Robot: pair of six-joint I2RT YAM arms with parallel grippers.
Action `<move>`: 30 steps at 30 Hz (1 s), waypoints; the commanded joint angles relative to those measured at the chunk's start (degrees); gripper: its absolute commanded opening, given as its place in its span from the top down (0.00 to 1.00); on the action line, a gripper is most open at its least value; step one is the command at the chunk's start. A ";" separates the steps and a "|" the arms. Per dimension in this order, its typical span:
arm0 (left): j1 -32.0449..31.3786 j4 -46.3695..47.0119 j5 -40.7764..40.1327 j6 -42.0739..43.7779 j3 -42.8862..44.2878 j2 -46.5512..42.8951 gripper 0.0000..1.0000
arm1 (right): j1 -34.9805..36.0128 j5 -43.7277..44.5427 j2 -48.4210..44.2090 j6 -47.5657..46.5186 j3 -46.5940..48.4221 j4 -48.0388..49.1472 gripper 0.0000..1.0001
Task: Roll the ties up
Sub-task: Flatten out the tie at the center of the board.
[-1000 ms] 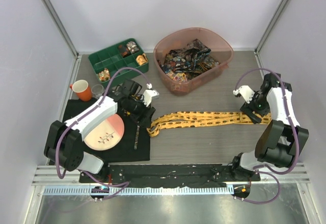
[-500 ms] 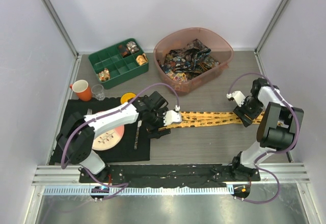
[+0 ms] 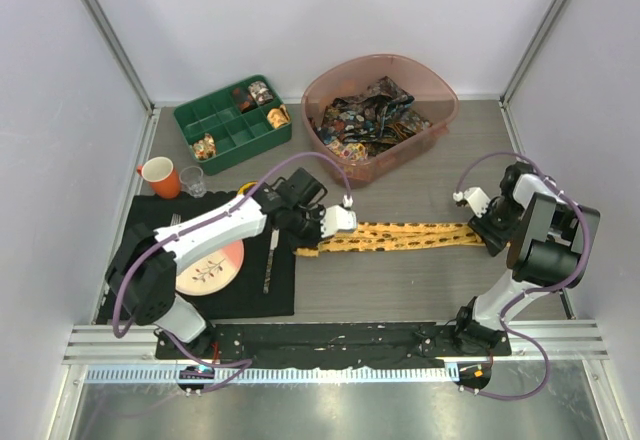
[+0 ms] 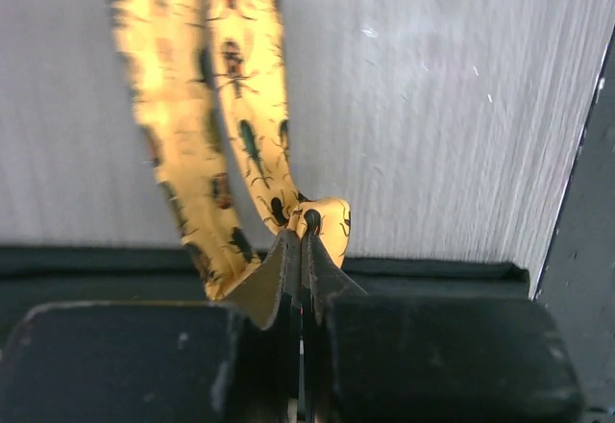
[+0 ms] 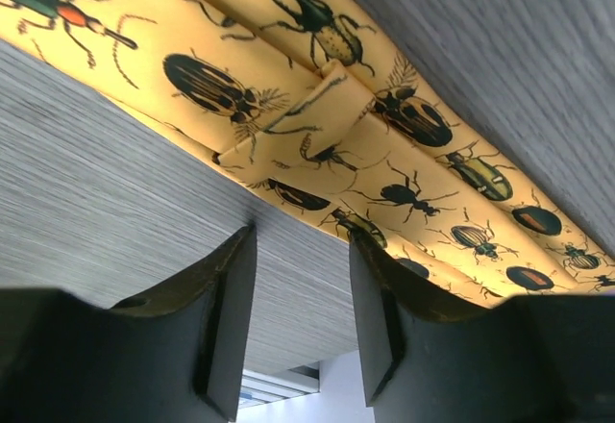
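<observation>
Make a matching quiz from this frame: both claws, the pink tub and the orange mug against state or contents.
1 left claw
2 right claw
3 pink tub
4 orange mug

A holds dark printed ties
B open, by the yellow tie
C beside a glass
D shut on the yellow tie's end

Pairs: 1-D, 2-B, 3-A, 4-C

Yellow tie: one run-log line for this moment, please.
stage: roll not begun | yellow tie: stretched out, unrolled | left gripper: shut on tie end | right gripper: open at other end, gripping nothing
</observation>
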 commanded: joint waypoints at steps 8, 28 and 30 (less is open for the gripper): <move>9.39 10.01 5.65 -11.74 3.49 1.06 1.00 | -2.72 -0.23 2.81 -2.59 5.11 -3.89 0.55; 9.92 2.55 9.69 5.92 4.64 1.07 0.00 | 0.43 -11.75 -1.15 6.28 18.05 -16.30 0.56; 9.92 1.58 9.61 6.98 5.51 1.78 0.00 | 1.32 -12.10 -0.88 7.95 17.78 -15.94 0.57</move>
